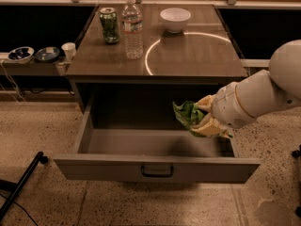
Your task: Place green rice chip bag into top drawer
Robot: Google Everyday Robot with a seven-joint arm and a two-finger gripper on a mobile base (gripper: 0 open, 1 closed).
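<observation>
The green rice chip bag (pixel 187 115) is crumpled and held in my gripper (pixel 203 117), whose pale fingers (pixel 207 127) are shut on its right side. The bag hangs over the right half of the open top drawer (pixel 157 167), well above the drawer's floor. The drawer is pulled fully out from under the tabletop, with a dark handle (pixel 157 171) at the centre of its front panel. My white arm (pixel 263 95) reaches in from the right.
On the brown tabletop (pixel 188 55) stand a green soda can (pixel 109 25), a clear water bottle (pixel 133 28) and a white bowl (pixel 175 19). Small bowls and a cup (pixel 69 50) sit on a low shelf at the left. A black leg (pixel 21 186) crosses the floor at lower left.
</observation>
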